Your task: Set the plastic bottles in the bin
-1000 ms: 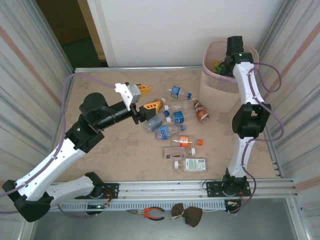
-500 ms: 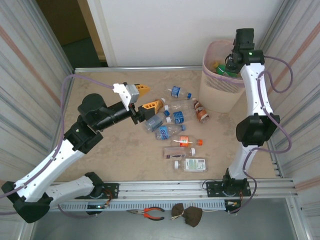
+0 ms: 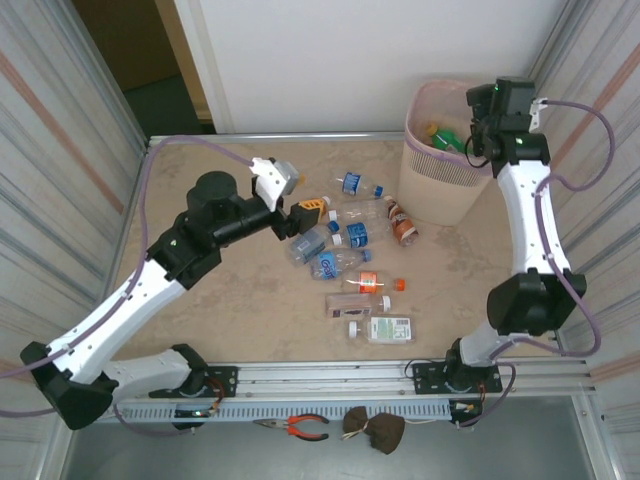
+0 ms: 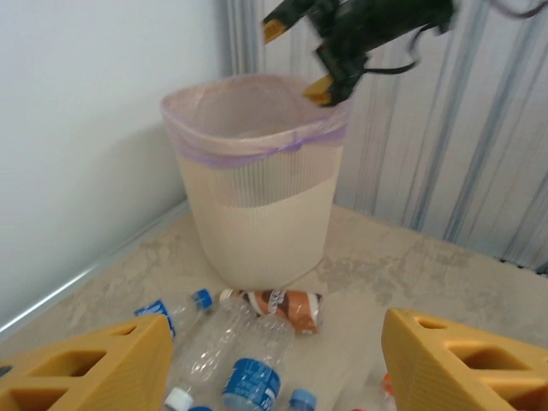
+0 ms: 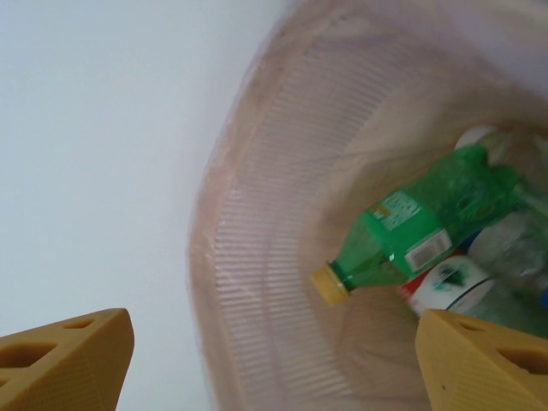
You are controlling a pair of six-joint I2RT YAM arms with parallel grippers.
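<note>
Bin (image 3: 440, 185), pink and slatted, holding a green bottle (image 5: 419, 223), is seen under the parted right end effector (image 5: 274, 355); loose bottles (image 3: 345, 235) are seen under the parted left end effector (image 4: 278, 364).

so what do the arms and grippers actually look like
The left arm and right arm are built alike: white tubular links joined by bulky black joint housings. A lilac cable loops along each. The left gripper and right gripper have chunky orange fingers with moulded rectangular cut-outs.
</note>
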